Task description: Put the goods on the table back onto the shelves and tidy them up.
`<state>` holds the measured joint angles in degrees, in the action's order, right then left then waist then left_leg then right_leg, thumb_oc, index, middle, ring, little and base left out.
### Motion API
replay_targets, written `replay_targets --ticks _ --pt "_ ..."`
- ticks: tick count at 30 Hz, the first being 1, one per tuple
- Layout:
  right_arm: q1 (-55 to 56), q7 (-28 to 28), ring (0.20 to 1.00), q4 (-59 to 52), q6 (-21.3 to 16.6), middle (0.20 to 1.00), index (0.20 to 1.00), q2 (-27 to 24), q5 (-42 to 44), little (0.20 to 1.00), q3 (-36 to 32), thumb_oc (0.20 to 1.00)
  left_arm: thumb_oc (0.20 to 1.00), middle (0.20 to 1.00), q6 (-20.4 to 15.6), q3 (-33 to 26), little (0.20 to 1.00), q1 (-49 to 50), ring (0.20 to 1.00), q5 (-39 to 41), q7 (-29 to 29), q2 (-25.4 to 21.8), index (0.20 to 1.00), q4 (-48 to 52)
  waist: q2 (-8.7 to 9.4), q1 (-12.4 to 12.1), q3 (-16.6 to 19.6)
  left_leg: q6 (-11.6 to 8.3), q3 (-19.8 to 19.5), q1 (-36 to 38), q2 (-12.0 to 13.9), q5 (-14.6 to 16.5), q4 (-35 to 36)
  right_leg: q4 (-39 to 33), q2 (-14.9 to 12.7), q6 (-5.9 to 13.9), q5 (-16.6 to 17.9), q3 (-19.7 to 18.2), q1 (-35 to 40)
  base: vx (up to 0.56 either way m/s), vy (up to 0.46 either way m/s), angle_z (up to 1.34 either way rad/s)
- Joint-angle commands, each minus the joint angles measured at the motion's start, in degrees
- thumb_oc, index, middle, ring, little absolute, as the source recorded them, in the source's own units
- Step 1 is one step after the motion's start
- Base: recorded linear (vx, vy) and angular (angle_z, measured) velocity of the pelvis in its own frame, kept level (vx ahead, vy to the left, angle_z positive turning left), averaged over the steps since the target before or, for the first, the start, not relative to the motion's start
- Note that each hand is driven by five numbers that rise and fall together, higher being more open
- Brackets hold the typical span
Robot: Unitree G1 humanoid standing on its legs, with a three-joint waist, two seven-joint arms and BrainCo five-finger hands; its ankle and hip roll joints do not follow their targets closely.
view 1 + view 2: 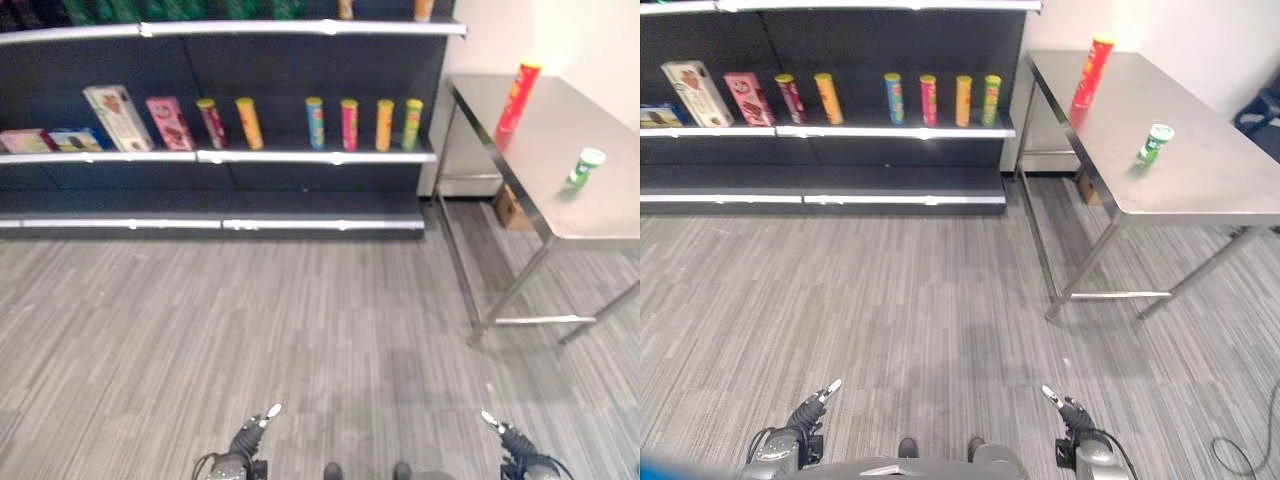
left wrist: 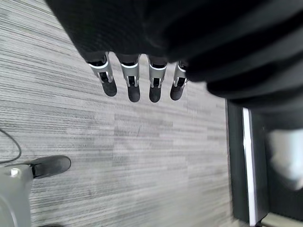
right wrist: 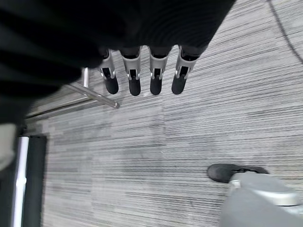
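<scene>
On the steel table (image 1: 600, 205) at the right stand a tall red tube (image 1: 517, 97) near its far end and a small green cup with a white lid (image 1: 584, 167) closer to me. The dark shelves (image 1: 300, 157) run along the back, holding several coloured tubes (image 1: 349, 124) and snack boxes (image 1: 118, 117). My left hand (image 1: 250, 435) hangs low over the floor with straight fingers (image 2: 133, 80), holding nothing. My right hand (image 1: 510, 438) hangs the same way, its fingers (image 3: 135, 75) straight and empty.
Grey striped floor lies between me and the shelves. The table's legs and crossbar (image 1: 530, 321) stand at the right. A cardboard box (image 1: 509, 207) sits under the table by the wall.
</scene>
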<state>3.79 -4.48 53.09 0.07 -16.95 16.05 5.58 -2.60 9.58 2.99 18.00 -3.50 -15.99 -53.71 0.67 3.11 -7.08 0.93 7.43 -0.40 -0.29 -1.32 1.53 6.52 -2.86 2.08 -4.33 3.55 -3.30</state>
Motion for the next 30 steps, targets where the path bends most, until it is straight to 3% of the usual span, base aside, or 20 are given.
replay_targets --ticks 1,30 --pt "-2.0 0.4 1.0 -2.1 -1.1 1.0 1.0 -2.1 -0.3 1.0 1.4 1.0 1.0 1.0 -1.9 -0.3 1.0 -2.6 1.0 0.4 0.5 -1.2 1.0 1.0 0.66 0.9 -4.0 -4.13 -4.9 4.3 2.9 8.0 -1.3 -6.5 -3.1 5.13 -4.3 0.6 8.6 0.0 0.0 0.0" --pt "-4.0 1.5 1.0 0.6 -1.1 1.0 1.0 -4.1 -4.8 1.0 3.8 1.0 1.0 1.0 -1.2 1.6 1.0 -3.4 1.0 -7.3 2.2 -0.8 1.0 -8.3 0.69 1.0 -3.8 -3.42 -4.3 4.7 2.6 8.6 -1.3 -5.7 -3.4 5.42 -4.1 -0.5 7.9 0.0 0.003 0.0"
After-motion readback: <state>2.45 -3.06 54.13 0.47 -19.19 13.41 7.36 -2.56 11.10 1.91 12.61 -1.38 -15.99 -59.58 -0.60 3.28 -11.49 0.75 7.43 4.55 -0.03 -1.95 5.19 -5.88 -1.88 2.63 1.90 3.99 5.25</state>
